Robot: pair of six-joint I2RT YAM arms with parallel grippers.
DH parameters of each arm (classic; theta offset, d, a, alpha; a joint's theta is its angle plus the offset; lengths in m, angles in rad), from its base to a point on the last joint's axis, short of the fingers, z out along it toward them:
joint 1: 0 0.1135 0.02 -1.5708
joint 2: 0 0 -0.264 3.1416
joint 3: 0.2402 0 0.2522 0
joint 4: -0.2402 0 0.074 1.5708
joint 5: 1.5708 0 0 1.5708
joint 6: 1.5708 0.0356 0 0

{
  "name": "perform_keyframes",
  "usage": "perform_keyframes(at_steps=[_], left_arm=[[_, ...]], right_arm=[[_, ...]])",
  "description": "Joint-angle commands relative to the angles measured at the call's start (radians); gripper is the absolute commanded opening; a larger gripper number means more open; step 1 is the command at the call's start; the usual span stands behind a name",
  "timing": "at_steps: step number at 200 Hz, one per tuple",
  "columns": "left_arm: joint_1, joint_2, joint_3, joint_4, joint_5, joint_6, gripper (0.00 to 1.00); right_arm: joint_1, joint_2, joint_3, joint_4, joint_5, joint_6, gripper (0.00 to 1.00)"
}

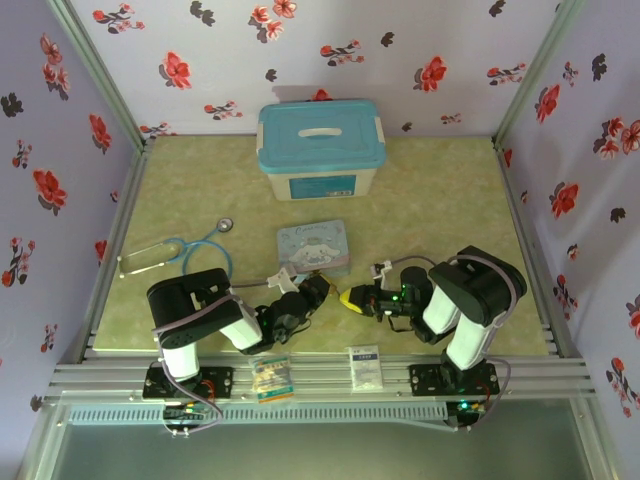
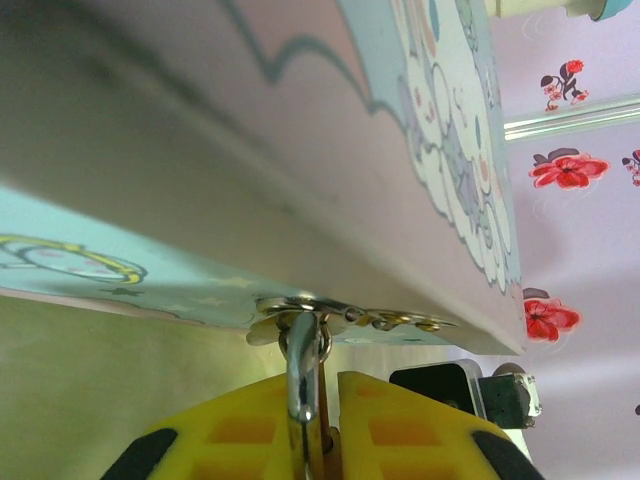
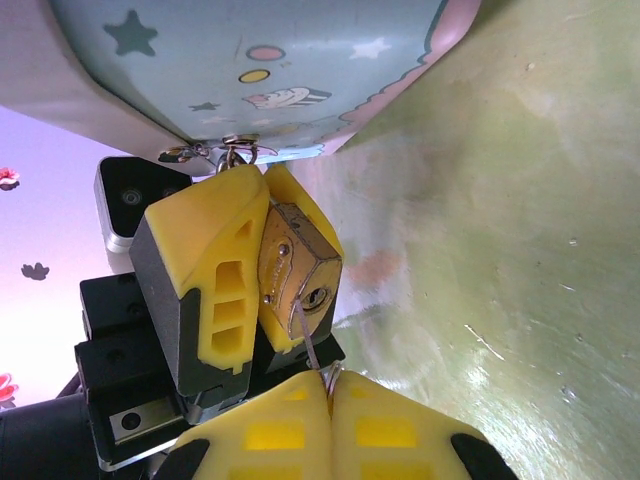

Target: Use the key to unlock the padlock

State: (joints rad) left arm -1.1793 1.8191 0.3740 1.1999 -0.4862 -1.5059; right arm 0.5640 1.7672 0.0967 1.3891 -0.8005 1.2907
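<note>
The brass padlock hangs by its silvery shackle from the hasp of the cartoon tin. My left gripper is shut on the padlock, its yellow fingers clamping the body on both sides. The keyhole faces my right gripper, which is shut on the thin key. The key's tip touches the padlock's bottom face just left of the keyhole. In the top view both grippers meet at the tin's near edge.
A white box with a blue lid stands at the back. A stethoscope lies left of the tin. Two small packets rest on the front rail between the arm bases. Floral walls close in three sides.
</note>
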Motion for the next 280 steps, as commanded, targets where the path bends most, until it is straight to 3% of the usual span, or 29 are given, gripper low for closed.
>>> perform_keyframes(at_steps=[1, 120, 280], left_arm=[[0.012, 0.008, -0.023, 0.049, 0.026, -0.093, 0.0], [0.003, 0.021, -0.012, 0.067, 0.032, -0.096, 0.0], [-0.012, 0.057, 0.013, 0.098, 0.057, -0.115, 0.0]], right_arm=[[0.013, 0.009, -0.006, -0.004, 0.017, -0.019, 0.0], [0.017, -0.055, -0.004, -0.004, 0.015, -0.01, 0.0], [-0.016, 0.003, 0.04, -0.004, -0.043, -0.023, 0.0]])
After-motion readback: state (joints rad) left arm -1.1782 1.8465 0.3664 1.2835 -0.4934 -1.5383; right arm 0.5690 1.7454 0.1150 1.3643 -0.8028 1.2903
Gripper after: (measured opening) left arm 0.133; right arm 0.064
